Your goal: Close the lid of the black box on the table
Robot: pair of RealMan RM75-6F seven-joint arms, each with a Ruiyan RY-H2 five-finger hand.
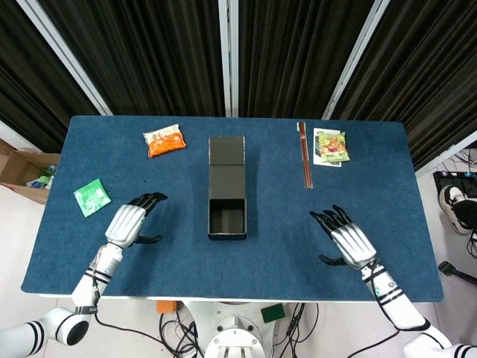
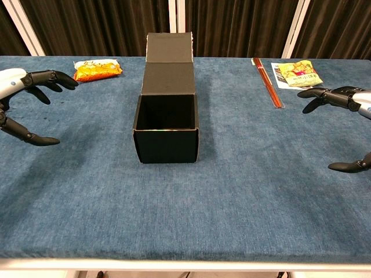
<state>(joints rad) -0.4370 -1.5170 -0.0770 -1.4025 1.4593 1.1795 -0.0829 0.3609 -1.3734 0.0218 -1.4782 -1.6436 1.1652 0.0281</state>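
The black box (image 1: 227, 218) (image 2: 167, 130) stands in the middle of the blue table, its mouth open and nothing inside. Its lid (image 1: 226, 165) (image 2: 168, 66) is folded back flat, away from me, with the end flap (image 2: 169, 47) at the far end. To the box's left my left hand (image 1: 134, 220) (image 2: 26, 92) hovers over the cloth, fingers spread and holding nothing. On the other side my right hand (image 1: 344, 235) (image 2: 342, 110) does the same, thumb and fingers apart. Neither hand touches the box.
An orange snack packet (image 1: 164, 139) (image 2: 97, 69) lies at the far left and a green packet (image 1: 92, 197) near the left edge. Red chopsticks (image 1: 305, 153) (image 2: 267, 81) and a yellow-green packet (image 1: 331, 145) (image 2: 298, 73) lie at the far right. A cardboard carton (image 1: 22, 170) sits on the floor, left.
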